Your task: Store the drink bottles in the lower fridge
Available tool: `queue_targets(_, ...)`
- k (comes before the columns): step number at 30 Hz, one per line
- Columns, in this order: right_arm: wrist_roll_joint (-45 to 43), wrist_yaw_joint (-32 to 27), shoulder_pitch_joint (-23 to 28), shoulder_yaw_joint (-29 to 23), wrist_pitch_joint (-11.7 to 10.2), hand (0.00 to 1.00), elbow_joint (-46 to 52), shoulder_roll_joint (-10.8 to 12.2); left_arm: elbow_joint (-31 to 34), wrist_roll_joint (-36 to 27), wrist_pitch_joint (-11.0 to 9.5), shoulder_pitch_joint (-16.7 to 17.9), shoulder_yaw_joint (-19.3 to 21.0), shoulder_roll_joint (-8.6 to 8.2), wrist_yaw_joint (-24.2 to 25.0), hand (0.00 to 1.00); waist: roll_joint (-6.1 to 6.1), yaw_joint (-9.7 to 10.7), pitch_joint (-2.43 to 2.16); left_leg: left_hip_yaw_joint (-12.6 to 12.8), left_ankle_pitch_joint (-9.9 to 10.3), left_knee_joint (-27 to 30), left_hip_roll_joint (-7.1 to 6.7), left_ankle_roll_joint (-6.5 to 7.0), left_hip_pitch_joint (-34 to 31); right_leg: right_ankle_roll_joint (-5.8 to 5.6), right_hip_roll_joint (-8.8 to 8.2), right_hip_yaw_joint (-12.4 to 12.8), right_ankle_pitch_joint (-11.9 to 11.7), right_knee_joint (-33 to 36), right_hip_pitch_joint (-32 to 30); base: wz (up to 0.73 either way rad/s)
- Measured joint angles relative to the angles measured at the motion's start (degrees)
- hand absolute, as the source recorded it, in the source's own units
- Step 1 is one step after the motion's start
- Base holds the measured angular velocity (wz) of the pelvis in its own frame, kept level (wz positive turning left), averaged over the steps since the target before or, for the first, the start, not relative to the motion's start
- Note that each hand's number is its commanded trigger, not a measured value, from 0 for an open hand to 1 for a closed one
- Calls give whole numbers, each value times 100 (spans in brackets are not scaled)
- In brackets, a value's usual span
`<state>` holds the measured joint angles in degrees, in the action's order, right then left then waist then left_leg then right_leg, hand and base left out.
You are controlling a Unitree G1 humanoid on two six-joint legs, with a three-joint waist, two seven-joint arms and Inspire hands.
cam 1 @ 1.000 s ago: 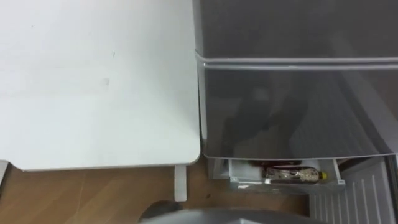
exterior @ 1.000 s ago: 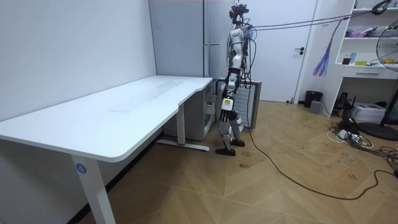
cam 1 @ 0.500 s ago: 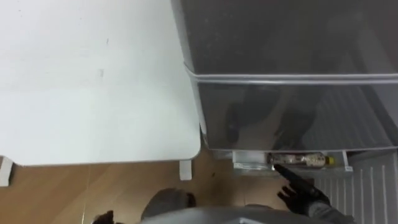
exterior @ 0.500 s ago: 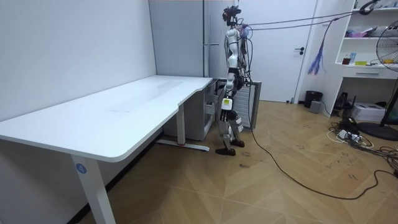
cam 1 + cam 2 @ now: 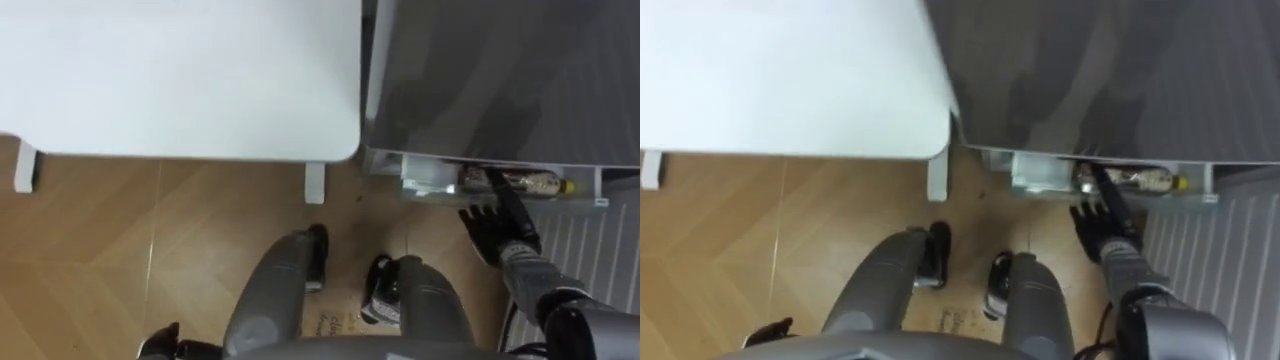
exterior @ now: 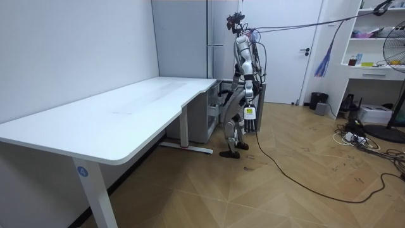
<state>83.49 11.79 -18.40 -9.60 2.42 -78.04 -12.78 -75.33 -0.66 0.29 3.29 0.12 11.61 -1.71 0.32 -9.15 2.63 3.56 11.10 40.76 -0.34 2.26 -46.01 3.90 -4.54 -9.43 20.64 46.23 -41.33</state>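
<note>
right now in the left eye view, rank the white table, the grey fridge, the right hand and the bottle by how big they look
1. white table
2. grey fridge
3. right hand
4. bottle
The hand is nearer the camera, so its lead over the bottle is unsure.

Head stereo eyes look steeply down on desk (image 5: pixel 180 80) edge, fridge (image 5: pixel 500 80) front; room camera far, shares both.
</note>
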Motion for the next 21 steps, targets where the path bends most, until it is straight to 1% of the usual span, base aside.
queue_targets(1, 74, -88, -105, 68, 12, 0, 0, -102, -3, -85, 13, -39, -118, 47, 1, 0, -28, -88, -8, -59, -6, 105, -59, -1, -231, -4, -52, -11, 2, 149, -247, -8)
queue_targets(3, 155, -194, -236, 109, 25, 0, -1, -240, -8, -172, 57, -137, -167, 116, -5, 0, -45, -172, -9, -96, -20, 281, -82, 17, -561, -6, -102, -54, 2, 338, -569, 3)
queue_targets(4, 186, -234, -262, 104, 25, 0, -1, -301, -2, -242, 45, -161, -177, 162, -9, 0, -40, -176, -6, -154, -34, 403, -158, 26, -719, -8, -187, -120, 6, 496, -706, 16)
queue_targets(5, 210, -252, -270, 105, 28, 0, -1, -332, -1, -298, 31, -161, -196, 191, -17, 0, -40, -187, -6, -161, -38, 473, -172, 34, -783, -8, -219, -132, 33, 585, -764, 19)
queue_targets(6, 257, -284, -274, 133, 41, 0, -1, -383, 0, -408, 35, -154, -270, 257, -53, 0, -47, -213, -7, -180, -25, 627, -194, 50, -924, -16, -255, -137, 101, 750, -888, 13)
queue_targets(7, 308, -298, -314, 173, 69, 0, -1, -467, 16, -483, 41, -155, -383, 310, -108, 0, -52, -230, -5, -225, 3, 784, -242, 91, -1106, -24, -288, -138, 146, 916, -1058, 11)
queue_targets(10, 492, -351, -437, 266, 72, 0, -34, -629, 85, -616, 71, -157, -623, 344, -230, 0, -49, -264, -4, -246, 35, 1103, -306, 139, -1527, -53, -368, -136, 205, 1274, -1474, 6)
queue_targets(11, 540, -378, -460, 351, 57, 0, -35, -717, 124, -651, 79, -158, -722, 343, -250, 0, -48, -314, -5, -268, 44, 1267, -368, 152, -1694, -59, -429, -122, 234, 1467, -1647, 0)
queue_targets(12, 626, -410, -471, 398, 46, 0, -34, -794, 147, -678, 79, -163, -736, 346, -264, 0, -51, -387, -5, -289, 76, 1434, -421, 150, -1860, -62, -471, -98, 290, 1655, -1814, 3)
queue_targets(13, 646, -420, -489, 405, 36, 0, -34, -828, 167, -704, 82, -162, -748, 351, -276, 0, -53, -408, -6, -305, 96, 1510, -460, 133, -1948, -71, -500, -89, 320, 1745, -1907, 6)
queue_targets(15, 677, -428, -589, 539, -2, 0, -34, -958, 231, -779, 109, -180, -867, 391, -284, 0, -61, -443, -6, -312, 135, 1738, -561, 69, -2303, -82, -650, -86, 403, 2063, -2277, 11)
queue_targets(17, 715, -429, -691, 708, -54, 0, -35, -1017, 232, -796, 112, -229, -1010, 430, -286, 0, -60, -496, -7, -328, 140, 1867, -595, 44, -2545, -74, -706, -102, 407, 2211, -2508, 5)
queue_targets(18, 803, -429, -773, 811, -77, 0, -34, -1067, 236, -860, 109, -270, -1109, 453, -286, 0, -65, -516, -6, -361, 157, 1920, -659, -24, -2689, -65, -762, -112, 436, 2303, -2658, 8)
queue_targets(19, 902, -428, -860, 849, -101, 0, -34, -1106, 236, -889, 107, -314, -1189, 479, -286, 0, -71, -518, -3, -388, 159, 1930, -703, -95, -2834, -67, -801, -118, 513, 2372, -2812, 12)
queue_targets(20, 944, -424, -892, 847, -123, 0, -33, -1115, 236, -898, 103, -340, -1221, 493, -286, 0, -73, -518, -3, -404, 156, 1912, -730, -136, -2895, -68, -835, -135, 523, 2382, -2878, 17)
queue_targets(21, 1055, -417, -968, 846, -160, 0, -31, -1121, 237, -1018, 80, -378, -1240, 515, -286, 0, -94, -518, 11, -417, 163, 1882, -746, -324, -2992, -52, -913, -184, 550, 2380, -2968, 15)
